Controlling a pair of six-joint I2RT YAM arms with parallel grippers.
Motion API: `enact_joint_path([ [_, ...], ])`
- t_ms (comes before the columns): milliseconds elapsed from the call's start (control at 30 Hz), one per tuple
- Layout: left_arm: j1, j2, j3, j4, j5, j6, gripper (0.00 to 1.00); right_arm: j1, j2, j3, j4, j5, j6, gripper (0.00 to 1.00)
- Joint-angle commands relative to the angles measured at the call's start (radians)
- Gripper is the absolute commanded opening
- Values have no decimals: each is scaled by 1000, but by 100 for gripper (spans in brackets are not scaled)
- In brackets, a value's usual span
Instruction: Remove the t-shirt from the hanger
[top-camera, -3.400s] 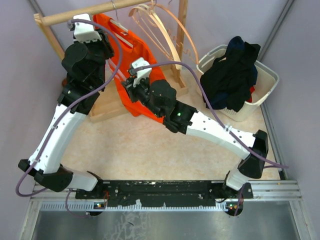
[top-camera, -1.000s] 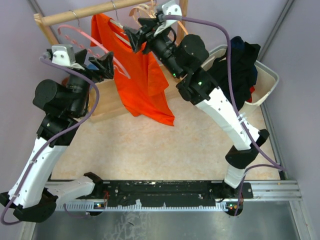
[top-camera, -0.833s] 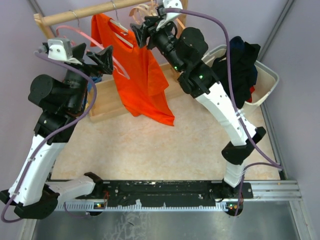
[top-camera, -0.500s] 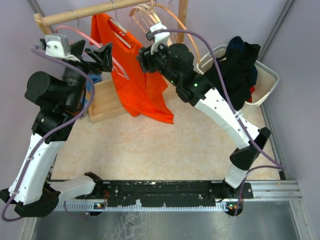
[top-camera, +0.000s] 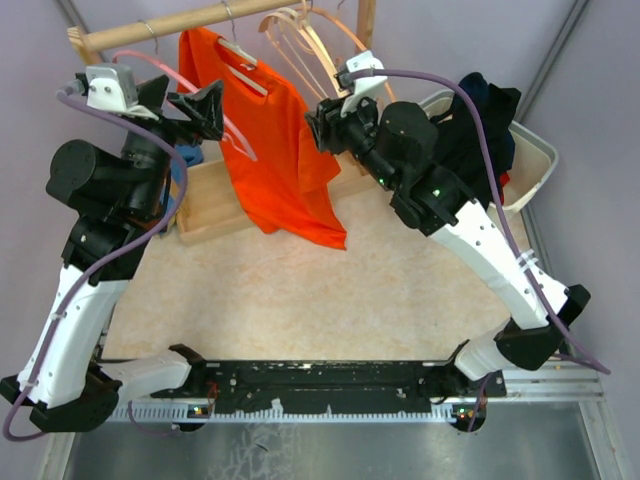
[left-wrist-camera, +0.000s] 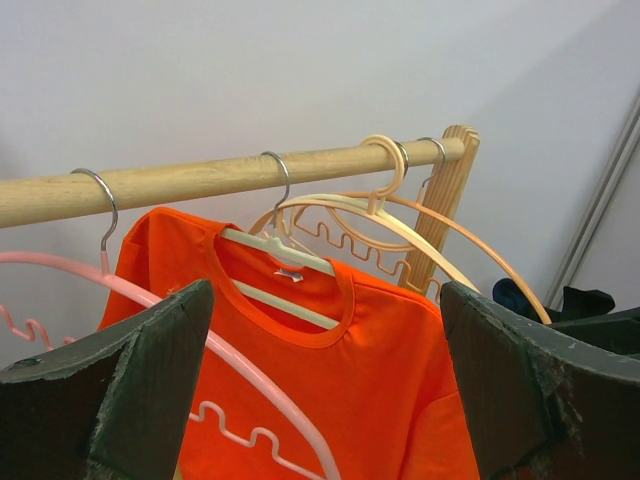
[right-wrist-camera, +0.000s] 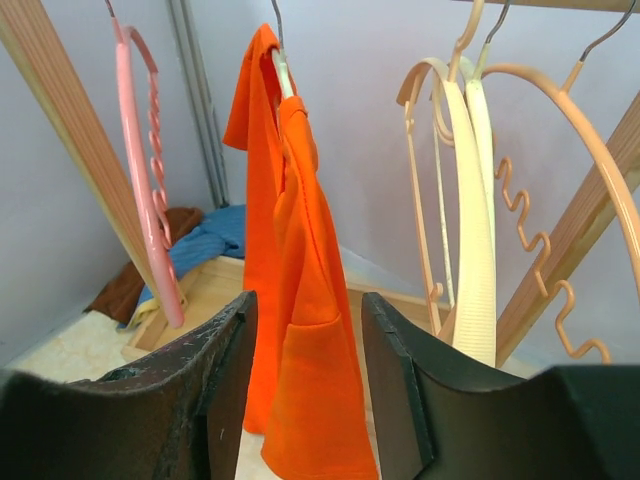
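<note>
Both pincers look empty to me, the left gripper (top-camera: 186, 101) spread wide and the right gripper (top-camera: 322, 127) moderately parted, flanking the orange t-shirt (top-camera: 275, 150) hanging on its white hanger (left-wrist-camera: 285, 270) from the wooden rail (top-camera: 190, 22).

The orange t-shirt (right-wrist-camera: 262, 160) hangs edge-on from a white hanger (right-wrist-camera: 283, 75), its lower folds between the right gripper's (right-wrist-camera: 308, 340) parted fingers (right-wrist-camera: 225, 390), perhaps brushing them. A pink hanger (right-wrist-camera: 150, 230) hangs left of the t-shirt, cream hangers (right-wrist-camera: 470, 250) to its right
</note>
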Motion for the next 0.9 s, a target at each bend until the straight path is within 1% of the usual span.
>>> enact_joint_path([
  [0, -2, 1, 34, 6, -6, 10, 99, 3, 0, -10, 37, 7, -12, 46],
  [200, -2, 15, 66, -16, -11, 12, 99, -2, 34, 5, 42, 2, -12, 45],
  [400, -2, 10, 63, -25, -10, 8, 99, -30, 79, 31, 44, -5, -1, 45],
  [567, -2, 4, 58, -25, -17, 10, 99, -52, 107, 38, 57, -16, 8, 41],
  [733, -2, 0, 51, -16, -22, 15, 99, -54, 114, 38, 72, -11, 3, 28],
  [800, -2, 3, 52, -13, -22, 15, 99, -54, 113, 37, 69, -9, 5, 18],
  [867, -2, 6, 51, -10, -23, 16, 99, -54, 104, 26, 68, -5, 8, 10],
])
